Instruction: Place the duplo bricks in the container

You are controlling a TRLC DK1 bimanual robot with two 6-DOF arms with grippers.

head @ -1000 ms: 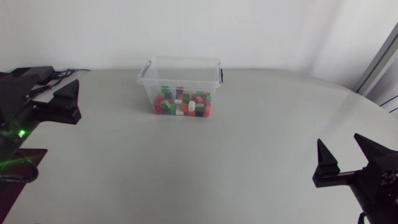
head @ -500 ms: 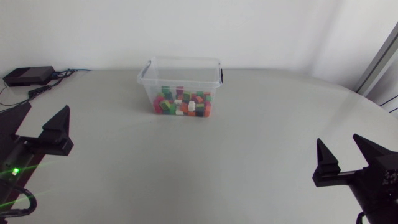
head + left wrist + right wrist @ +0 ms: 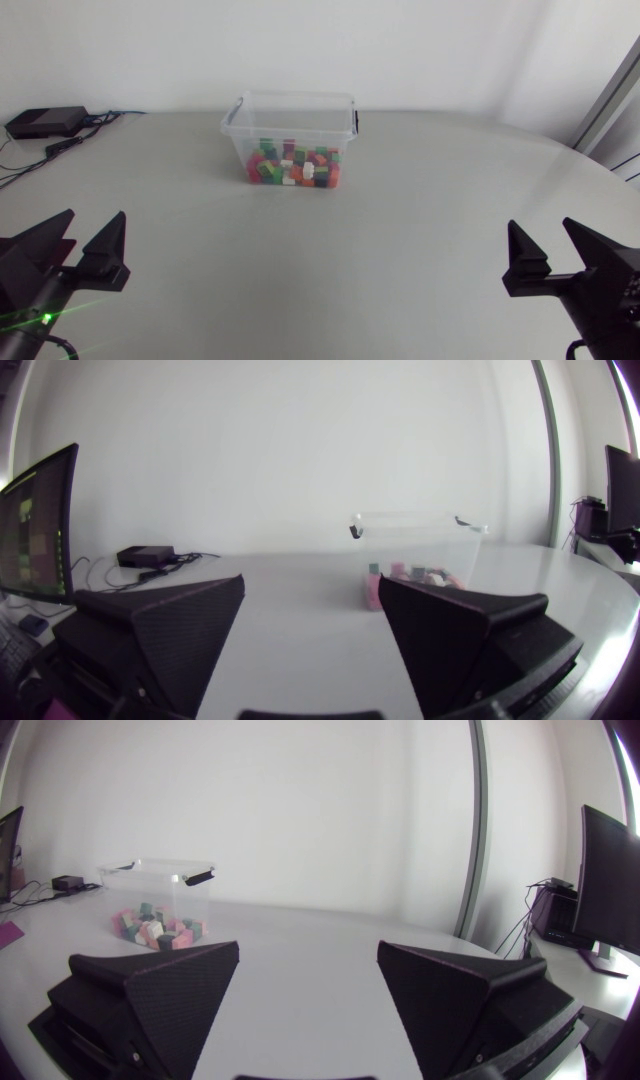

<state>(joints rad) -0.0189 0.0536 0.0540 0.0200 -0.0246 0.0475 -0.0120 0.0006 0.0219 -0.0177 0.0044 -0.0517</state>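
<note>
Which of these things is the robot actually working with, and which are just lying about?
Job: clear plastic container, duplo bricks inside it, left gripper and right gripper, both open and empty.
Lying about: small black box and its cables at the table's far corner.

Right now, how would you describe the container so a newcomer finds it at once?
On the grey table, look to the far side, near the middle. The container stands there alone, a clear plastic box. Nothing else on the table is see-through or holds colourful duplo bricks.
</note>
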